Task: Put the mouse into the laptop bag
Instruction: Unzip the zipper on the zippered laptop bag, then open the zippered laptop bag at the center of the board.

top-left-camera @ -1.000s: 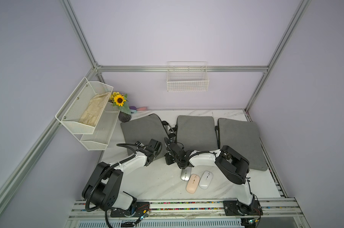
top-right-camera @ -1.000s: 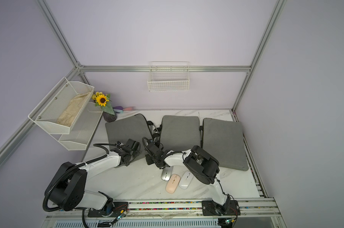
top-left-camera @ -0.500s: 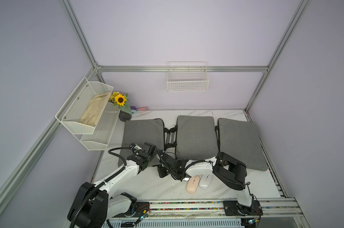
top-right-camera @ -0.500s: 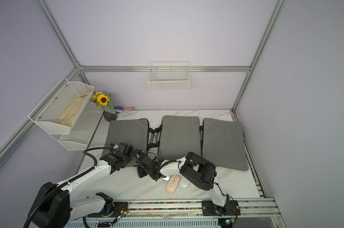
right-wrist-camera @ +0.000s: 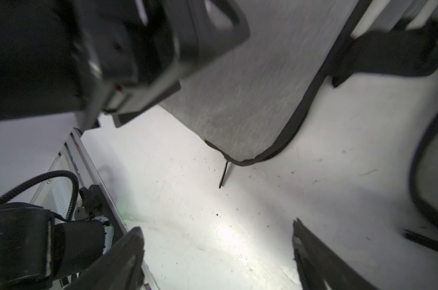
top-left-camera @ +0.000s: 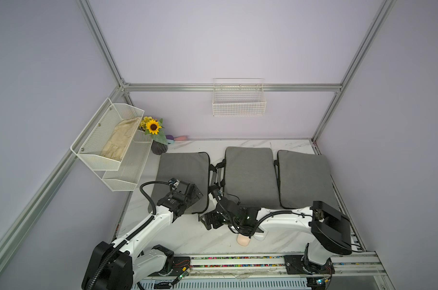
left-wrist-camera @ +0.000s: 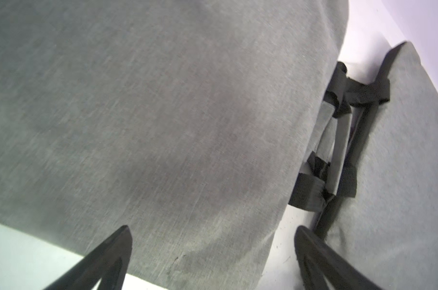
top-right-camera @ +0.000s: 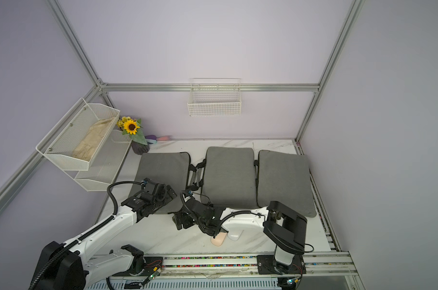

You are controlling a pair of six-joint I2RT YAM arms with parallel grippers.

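Three grey laptop bags lie side by side: left (top-left-camera: 182,173), middle (top-left-camera: 249,173) and right (top-left-camera: 303,178). A pink mouse (top-left-camera: 243,241) and a white mouse (top-left-camera: 260,236) lie near the front edge, both partly hidden under my right arm. My left gripper (top-left-camera: 197,195) (left-wrist-camera: 212,229) hangs open over the left bag's (left-wrist-camera: 162,113) near right corner, holding nothing. My right gripper (top-left-camera: 207,222) (right-wrist-camera: 216,226) is open over bare table just in front of that corner. The bag's zipper pull (right-wrist-camera: 224,173) lies loose on the table ahead of it.
A two-tier mesh shelf (top-left-camera: 107,148) juts out at the left, with a sunflower pot (top-left-camera: 159,147) behind the left bag. A wire basket (top-left-camera: 238,100) hangs on the back wall. Black bag handles (left-wrist-camera: 338,150) fill the gap between the left and middle bags.
My right gripper has drawn back toward the front and has opened. The left bag has gone from skewed to square. A grey mouse seen earlier is out of sight.
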